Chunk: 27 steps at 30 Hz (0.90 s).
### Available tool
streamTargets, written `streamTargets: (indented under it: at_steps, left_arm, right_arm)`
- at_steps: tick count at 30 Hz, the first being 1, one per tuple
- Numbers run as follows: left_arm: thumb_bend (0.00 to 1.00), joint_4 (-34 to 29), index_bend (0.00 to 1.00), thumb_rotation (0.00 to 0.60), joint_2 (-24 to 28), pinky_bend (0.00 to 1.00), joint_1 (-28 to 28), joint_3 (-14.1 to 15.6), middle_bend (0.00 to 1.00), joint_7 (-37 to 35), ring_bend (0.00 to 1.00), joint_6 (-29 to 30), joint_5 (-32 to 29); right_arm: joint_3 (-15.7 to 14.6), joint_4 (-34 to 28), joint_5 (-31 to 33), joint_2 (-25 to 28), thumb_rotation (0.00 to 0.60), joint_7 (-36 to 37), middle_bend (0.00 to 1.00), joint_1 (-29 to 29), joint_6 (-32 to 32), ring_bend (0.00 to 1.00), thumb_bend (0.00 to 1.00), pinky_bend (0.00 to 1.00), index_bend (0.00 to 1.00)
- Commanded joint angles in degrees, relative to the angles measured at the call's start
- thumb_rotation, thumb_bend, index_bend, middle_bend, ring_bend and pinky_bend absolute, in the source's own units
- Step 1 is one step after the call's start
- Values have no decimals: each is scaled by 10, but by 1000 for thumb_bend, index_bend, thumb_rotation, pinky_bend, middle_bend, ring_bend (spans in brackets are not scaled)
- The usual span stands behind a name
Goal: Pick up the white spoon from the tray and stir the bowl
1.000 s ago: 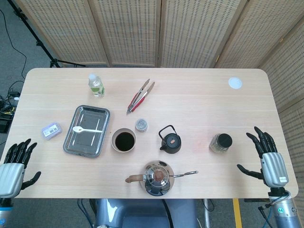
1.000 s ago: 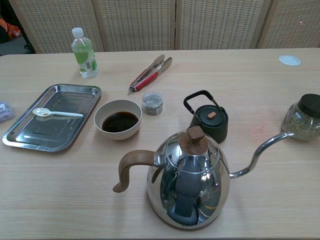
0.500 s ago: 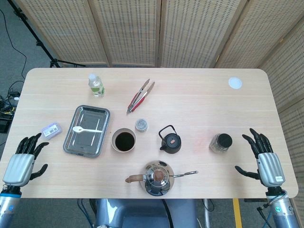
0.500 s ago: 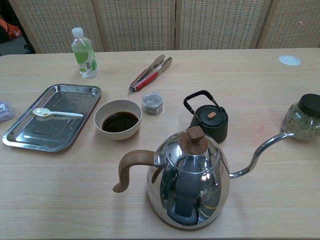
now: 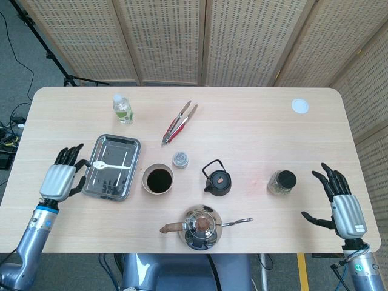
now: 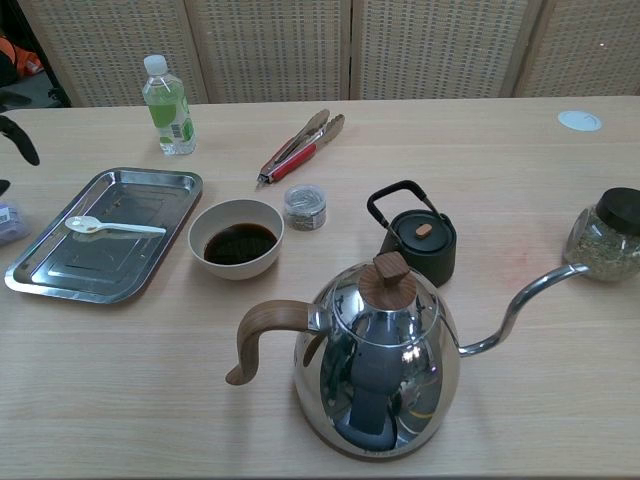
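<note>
In the chest view only dark fingertips [image 6: 20, 140] of the left hand [image 5: 59, 178] show at the left edge. The small box [image 6: 8, 222] there is cut off, but not the kettle [image 6: 375, 370] base below.

**Left robot hand beside tray, spoon untouched**

Your left robot hand [image 5: 59, 177] is just left of the tray [image 5: 104, 189], fingers spread, holding nothing. White spoon [image 5: 110, 165] lies flat in the tray, bowl end toward that hand. Bowl [image 5: 157, 179] of dark liquid sits just right of the tray. Right robot hand [image 5: 343, 205] is spread too, near the tabletop's [image 5: 254, 127] right edge.
</note>
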Motion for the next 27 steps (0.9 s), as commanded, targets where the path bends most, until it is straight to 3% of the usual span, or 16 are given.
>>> streamTargets:
  at_steps: [1,8,14,27]
  left_arm:
    - [468,28,419,600,-38,0,-35,-18,0,17,0,-35,-32]
    - [420,96,455,600,-95,0,-79,-29,0,-14,0,-90,-65]
    - [262,138,455,600,-121,0,-100,-32,0,-51,0,-105,-63]
    - [324,203,479,600,-167,0,-136,-37,0,-60,0,-136,-88]
  right_arm:
    - [1,1,2,0,600,1,0,0,0,0,0,0,114]
    - [5,9,14,-1,600,10,0,4,-11,0,0,0,114]
    - [8,15,22,-2,600,16,0,6,-18,0,0,0,114]
    - [10,22,32,-3,600,25,0,9,-29,0,0,0,114]
